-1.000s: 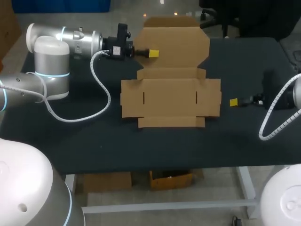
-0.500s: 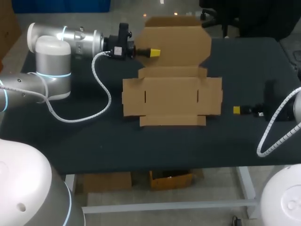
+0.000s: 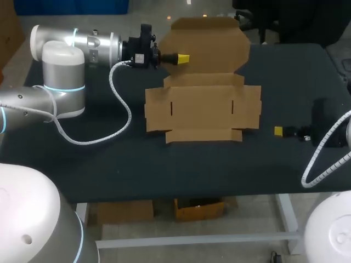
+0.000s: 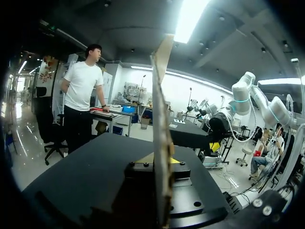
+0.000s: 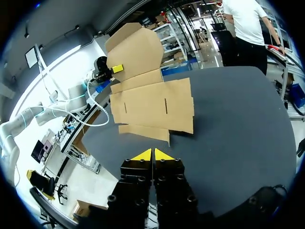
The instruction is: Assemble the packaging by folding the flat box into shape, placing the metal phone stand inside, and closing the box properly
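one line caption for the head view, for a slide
Left gripper shut on the raised lid flap of a cardboard box; right gripper shut, apart from it, over the table.

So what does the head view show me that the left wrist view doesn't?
Only the head view gives the whole outline of the cardboard box: base panels tilted up off the table, lid panel at the far side. Only the left wrist view shows that lid panel edge-on, a thin sheet running between the fingers. Both show the left end effector clamped on it.
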Available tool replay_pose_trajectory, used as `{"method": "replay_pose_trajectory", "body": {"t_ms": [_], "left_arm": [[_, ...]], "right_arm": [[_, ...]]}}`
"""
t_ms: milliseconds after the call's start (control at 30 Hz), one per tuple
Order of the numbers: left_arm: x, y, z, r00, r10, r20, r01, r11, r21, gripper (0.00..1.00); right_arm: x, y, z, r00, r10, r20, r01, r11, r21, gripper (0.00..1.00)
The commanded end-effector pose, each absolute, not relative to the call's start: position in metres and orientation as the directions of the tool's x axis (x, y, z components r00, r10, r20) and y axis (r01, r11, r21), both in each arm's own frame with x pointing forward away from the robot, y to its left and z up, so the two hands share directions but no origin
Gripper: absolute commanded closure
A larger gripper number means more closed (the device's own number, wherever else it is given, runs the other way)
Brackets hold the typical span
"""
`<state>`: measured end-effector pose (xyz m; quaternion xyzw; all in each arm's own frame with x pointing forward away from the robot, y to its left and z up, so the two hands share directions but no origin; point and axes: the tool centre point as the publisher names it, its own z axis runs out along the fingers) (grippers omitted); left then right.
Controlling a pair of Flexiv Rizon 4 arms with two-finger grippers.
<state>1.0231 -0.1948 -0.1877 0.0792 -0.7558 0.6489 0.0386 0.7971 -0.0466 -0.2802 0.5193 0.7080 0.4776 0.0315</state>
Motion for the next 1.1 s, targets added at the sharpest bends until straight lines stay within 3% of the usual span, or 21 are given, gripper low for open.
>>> {"method": "replay_pose_trajectory", "body": {"t_ms": [33,1100], "left_arm": [[1.021,-0.196,-0.183,-0.985,-0.080,0.154,-0.165,0.153,-0.974,1.00],[1.012,-0.200,-0.173,-0.999,-0.005,-0.053,0.052,0.135,-0.989,1.00]], "right_arm": [[0.796,-0.049,-0.280,-0.464,0.760,0.456,0.702,0.001,0.713,1.00],[0.790,-0.006,-0.292,-0.574,0.758,0.310,0.575,0.103,0.811,1.00]]}}
